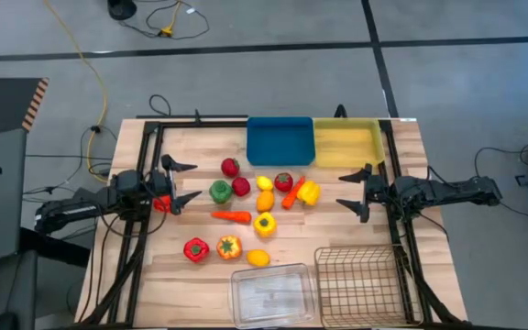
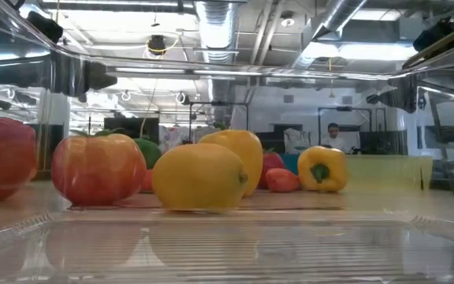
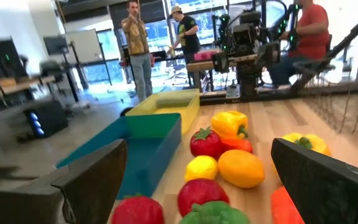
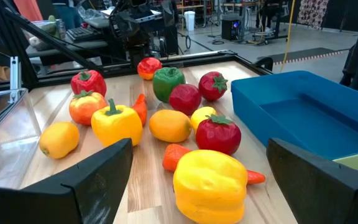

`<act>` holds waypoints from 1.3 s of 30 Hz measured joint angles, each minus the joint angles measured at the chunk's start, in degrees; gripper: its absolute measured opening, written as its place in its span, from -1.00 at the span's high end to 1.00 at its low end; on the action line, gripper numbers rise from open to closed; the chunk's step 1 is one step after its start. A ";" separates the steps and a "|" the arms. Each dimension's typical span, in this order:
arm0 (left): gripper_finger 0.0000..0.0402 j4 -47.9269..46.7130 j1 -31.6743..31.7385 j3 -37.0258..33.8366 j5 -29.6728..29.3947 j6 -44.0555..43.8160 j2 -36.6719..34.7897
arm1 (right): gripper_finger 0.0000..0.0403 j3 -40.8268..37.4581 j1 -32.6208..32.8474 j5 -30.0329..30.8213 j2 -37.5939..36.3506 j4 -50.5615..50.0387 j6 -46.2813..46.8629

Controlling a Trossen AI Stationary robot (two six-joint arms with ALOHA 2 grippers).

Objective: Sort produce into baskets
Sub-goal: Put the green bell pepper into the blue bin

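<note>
- My left gripper (image 1: 185, 181) and right gripper (image 1: 353, 191) hung with fingers spread, grasping nothing.
- The produce (image 1: 253, 207) lay between them.
- Glossy, probably light and slippery: I judged each piece best pinched across its middle.

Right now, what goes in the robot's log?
left gripper: open, idle | right gripper: open, idle | produce: unsorted on table | blue tray: empty

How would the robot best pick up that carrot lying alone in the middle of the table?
Probably from straight above, closing across the middle of the carrot. It lies flat, long and thin, with bare table on both long sides. The open left gripper is nearest.
</note>
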 joint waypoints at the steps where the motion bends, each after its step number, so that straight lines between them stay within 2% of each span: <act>1: -0.93 0.02 0.01 0.00 0.00 -2.21 0.00 | -0.97 0.00 0.01 -0.02 0.00 0.01 0.00; 13: -0.93 4.48 0.00 0.00 0.24 -20.14 0.01 | -0.97 0.02 0.01 -0.02 0.00 0.01 0.00; 19: -0.93 7.93 -0.01 0.78 -1.85 -23.75 0.18 | -0.97 0.00 0.01 -0.02 0.00 -0.01 0.00; 23: -0.93 8.02 -0.01 5.48 -6.16 -21.10 3.04 | -0.97 0.01 0.00 0.00 0.00 0.01 -0.01; 30: -0.93 1.19 -0.01 17.25 -12.12 -17.62 18.18 | -0.97 0.02 0.01 -0.01 0.00 0.01 -0.02; 39: -0.93 -20.51 -0.01 36.02 -13.14 -15.81 44.21 | -0.97 0.00 0.01 -0.02 0.00 -0.01 0.00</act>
